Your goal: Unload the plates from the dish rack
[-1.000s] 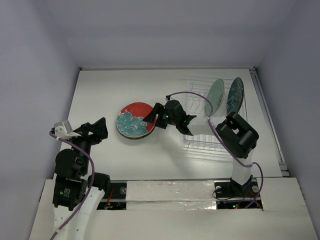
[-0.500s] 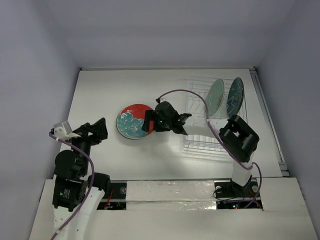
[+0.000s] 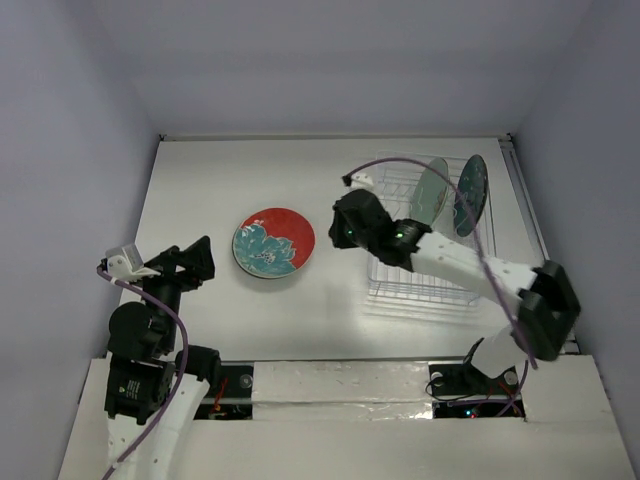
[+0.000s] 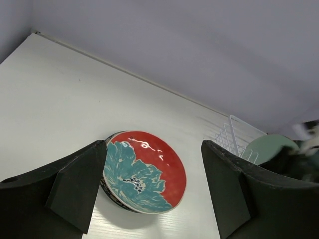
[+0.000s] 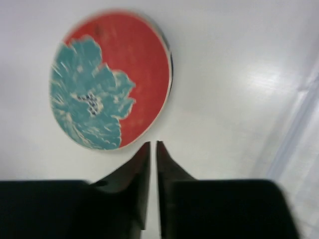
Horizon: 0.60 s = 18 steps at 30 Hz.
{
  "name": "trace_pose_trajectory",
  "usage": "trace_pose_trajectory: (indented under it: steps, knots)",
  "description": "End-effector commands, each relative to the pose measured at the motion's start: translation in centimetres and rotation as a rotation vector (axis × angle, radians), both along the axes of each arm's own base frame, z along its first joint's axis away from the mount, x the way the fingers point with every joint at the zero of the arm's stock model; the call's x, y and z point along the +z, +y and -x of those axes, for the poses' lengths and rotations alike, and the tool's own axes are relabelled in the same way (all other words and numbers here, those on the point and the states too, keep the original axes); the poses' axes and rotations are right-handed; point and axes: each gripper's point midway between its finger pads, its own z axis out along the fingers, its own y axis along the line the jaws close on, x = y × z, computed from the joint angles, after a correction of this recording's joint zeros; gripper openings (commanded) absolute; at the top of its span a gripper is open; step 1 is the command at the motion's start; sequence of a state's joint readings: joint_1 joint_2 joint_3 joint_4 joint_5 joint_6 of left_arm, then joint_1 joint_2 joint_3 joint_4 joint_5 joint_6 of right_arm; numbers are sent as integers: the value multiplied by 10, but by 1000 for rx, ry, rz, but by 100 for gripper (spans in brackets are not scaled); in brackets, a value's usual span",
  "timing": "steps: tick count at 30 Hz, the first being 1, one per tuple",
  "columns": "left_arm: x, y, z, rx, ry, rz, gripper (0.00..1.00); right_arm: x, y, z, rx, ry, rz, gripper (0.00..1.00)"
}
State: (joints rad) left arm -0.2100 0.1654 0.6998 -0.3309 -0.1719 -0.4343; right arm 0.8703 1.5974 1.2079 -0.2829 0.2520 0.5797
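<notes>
White table (image 3: 200, 180): red plate (image 3: 273, 242) unloaded at centre; two plates (image 3: 431, 192) wait in dish rack (image 3: 420, 290); my left jaws gape, right jaws pinched together, both empty.

**White table in a pale-walled booth**

A white table (image 3: 220, 190) fills the floor of the booth, matte and evenly lit. Pale grey-lilac walls (image 3: 330, 60) rise on its left, far and right sides and meet it at a thin dark seam. A narrow metal rail (image 3: 539, 235) runs along the table's right edge. A strip of crinkled silvery tape (image 3: 330, 380) lies across the near edge.
</notes>
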Motion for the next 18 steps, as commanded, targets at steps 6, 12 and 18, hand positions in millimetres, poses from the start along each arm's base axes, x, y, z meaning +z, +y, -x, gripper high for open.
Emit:
trace_pose_trajectory:
  steps: [6, 12, 18]
  knots:
    - [17, -3, 5, -24, -78, -6, 58, 153, -204, -26, -549, -360, 60, 0]
    - [19, -3, 8, -26, -91, 0, 15, 147, -299, -34, -729, -342, 163, 38]
    - [18, -2, 8, -23, -83, 2, 9, 128, -343, -52, -849, -289, 251, 68]
